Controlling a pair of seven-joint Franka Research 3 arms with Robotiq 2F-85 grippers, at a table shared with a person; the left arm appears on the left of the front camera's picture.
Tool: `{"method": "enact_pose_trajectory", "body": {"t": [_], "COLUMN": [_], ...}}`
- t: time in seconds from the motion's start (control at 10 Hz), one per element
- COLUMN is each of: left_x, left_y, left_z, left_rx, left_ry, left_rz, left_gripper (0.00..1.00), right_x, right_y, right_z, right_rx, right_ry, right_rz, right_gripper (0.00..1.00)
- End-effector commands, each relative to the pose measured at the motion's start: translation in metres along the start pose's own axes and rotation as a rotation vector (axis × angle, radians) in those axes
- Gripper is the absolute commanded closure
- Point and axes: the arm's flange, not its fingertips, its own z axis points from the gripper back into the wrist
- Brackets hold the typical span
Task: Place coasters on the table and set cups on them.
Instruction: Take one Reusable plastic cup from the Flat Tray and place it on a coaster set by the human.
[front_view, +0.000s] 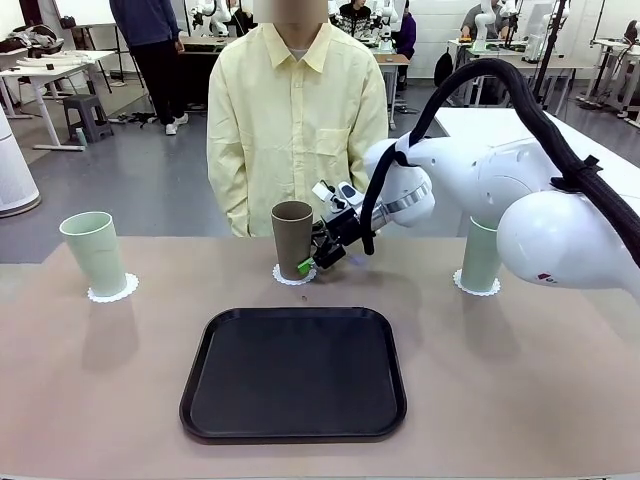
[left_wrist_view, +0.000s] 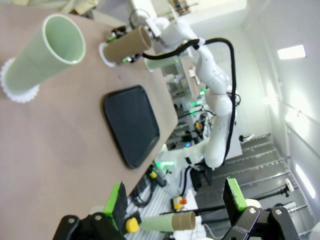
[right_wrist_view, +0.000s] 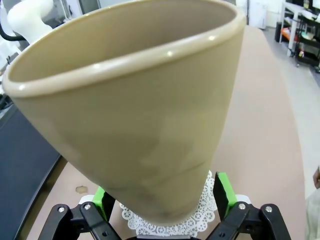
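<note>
Front view first: a black tray (front_view: 293, 373) with rounded corners and a raised rim sits in the middle of the beige-pink table (front_view: 100, 400), nothing on it. A person in a pale yellow shirt (front_view: 295, 120) stands right behind the far edge. The right arm (front_view: 520, 200) sweeps in from the right and partly covers the right mint cup (front_view: 480, 255), so you see most but not all of it on its coaster (front_view: 476, 288).

All three cups are upright, each on its own lacy white disc. The left mint cup (front_view: 94, 252) stands on the left coaster (front_view: 112, 290), well apart from the others. The brown cup (front_view: 292, 238) is on the middle coaster (front_view: 294, 276), between tray and person.

The right gripper (front_view: 315, 258) is down at the brown cup's base. In the right wrist view its green pads (right_wrist_view: 221, 187) stand on either side of the cup's bottom (right_wrist_view: 150, 125) with the jaws spread, not squeezing it. The left gripper (left_wrist_view: 175, 202) is spread wide too, hanging above the table with nothing between its fingers.

The cups look matte and smooth, tapered, no handles, with a slightly rolled lip. The coasters are thin, papery, with scalloped edges. The tabletop is flat and dull.
</note>
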Motion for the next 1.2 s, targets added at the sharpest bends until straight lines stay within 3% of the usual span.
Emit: {"method": "enact_pose_trajectory", "body": {"t": [0.0, 0.8, 1.1], "left_x": [-0.001, -0.001, -0.001], "left_y": [-0.001, -0.001, -0.001], "left_z": [0.0, 0.0, 0.0], "left_rx": [-0.003, -0.003, -0.003], "left_ry": [-0.006, -0.006, -0.006], "left_rz": [-0.003, -0.003, -0.003], "left_gripper": [0.0, 0.0, 0.0], "right_x": [0.007, 0.028, 0.063], "right_y": [0.008, 0.049, 0.087], "right_z": [0.007, 0.056, 0.088], "right_rx": [-0.023, -0.178, -0.391], "right_ry": [0.058, 0.22, 0.461], "right_rz": [-0.033, -0.11, -0.323], "right_gripper": [0.0, 0.0, 0.0]}}
